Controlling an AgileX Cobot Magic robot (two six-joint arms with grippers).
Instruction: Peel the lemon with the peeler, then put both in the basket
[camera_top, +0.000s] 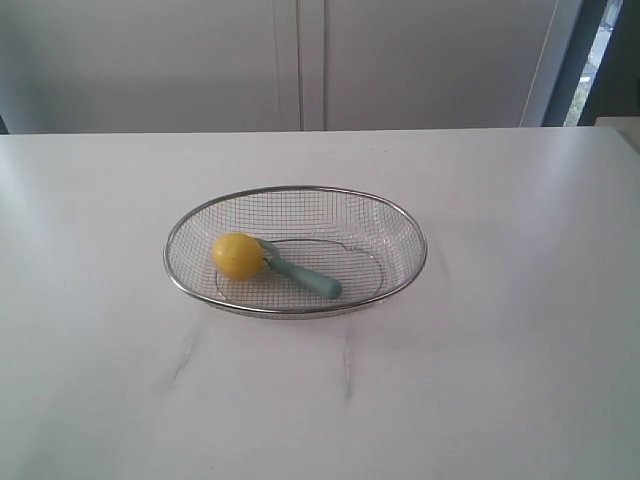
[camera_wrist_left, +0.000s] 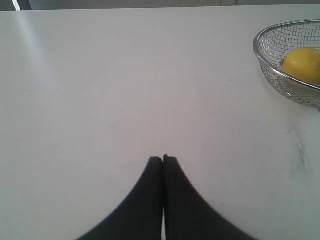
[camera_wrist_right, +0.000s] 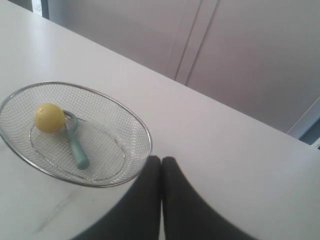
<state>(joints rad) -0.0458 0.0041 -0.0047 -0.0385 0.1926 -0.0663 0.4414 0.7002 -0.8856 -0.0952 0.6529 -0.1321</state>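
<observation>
The wire mesh basket (camera_top: 405, 225) stands in the middle of the white table. Inside it lies the yellow lemon (camera_top: 237, 255) at the left, with the pale teal peeler (camera_top: 305, 277) beside it, its head tucked against the fruit. The right wrist view shows the same basket (camera_wrist_right: 140, 125), lemon (camera_wrist_right: 49, 117) and peeler (camera_wrist_right: 76, 147). My right gripper (camera_wrist_right: 161, 159) is shut and empty, high above the table. My left gripper (camera_wrist_left: 163, 159) is shut and empty over bare table, well away from the basket (camera_wrist_left: 260, 52) and lemon (camera_wrist_left: 302, 64). Neither gripper appears in the exterior view.
The white table (camera_top: 500, 380) carries faint grey streaks (camera_top: 347, 365) in front of the basket. Pale cabinet doors (camera_top: 300, 60) stand behind the table's far edge. A dark gap (camera_top: 600, 60) shows at the far right.
</observation>
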